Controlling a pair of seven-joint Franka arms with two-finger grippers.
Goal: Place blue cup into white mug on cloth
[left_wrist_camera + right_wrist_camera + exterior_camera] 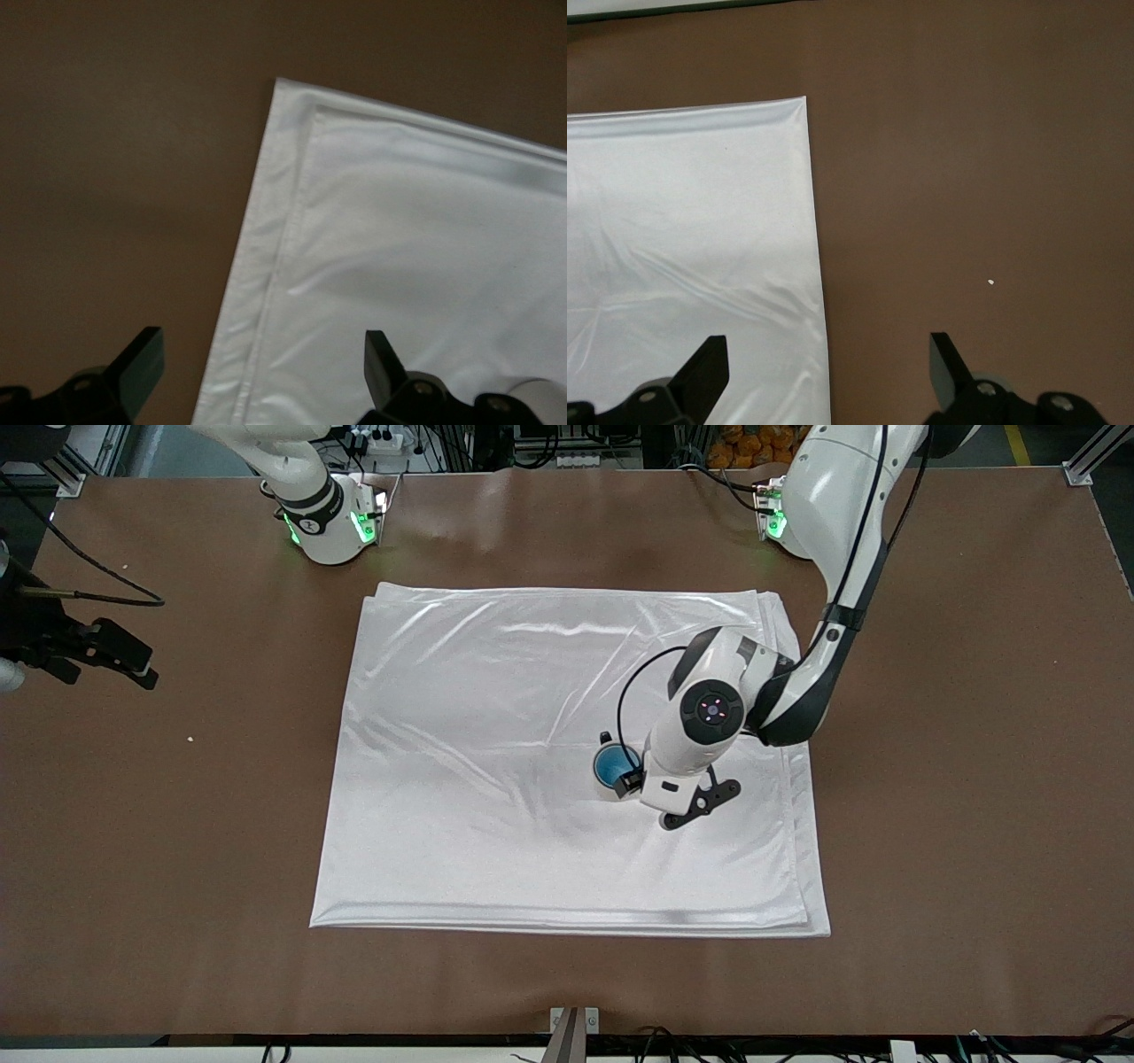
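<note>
The white cloth (pixel 496 779) lies spread in the middle of the table. On it, toward the left arm's end, stands the white mug (pixel 606 738), showing its black handle and a thin pale rim. The blue cup (pixel 609 765) sits inside the mug with its bright blue inside showing. My left gripper (pixel 640 784) hangs just beside and above the mug, open and empty. In the left wrist view (pixel 261 354) it is over a folded cloth (pixel 425 248) corner. My right gripper (pixel 133 664) waits open over bare table at the right arm's end, also open in its wrist view (pixel 828 354), beside the cloth (pixel 682 221).
The brown table (pixel 957 779) surrounds the cloth on all sides. A small pale crumb (pixel 190 738) lies on the table near the right gripper and also shows in the right wrist view (pixel 991 282). The two arm bases stand at the table's robot edge.
</note>
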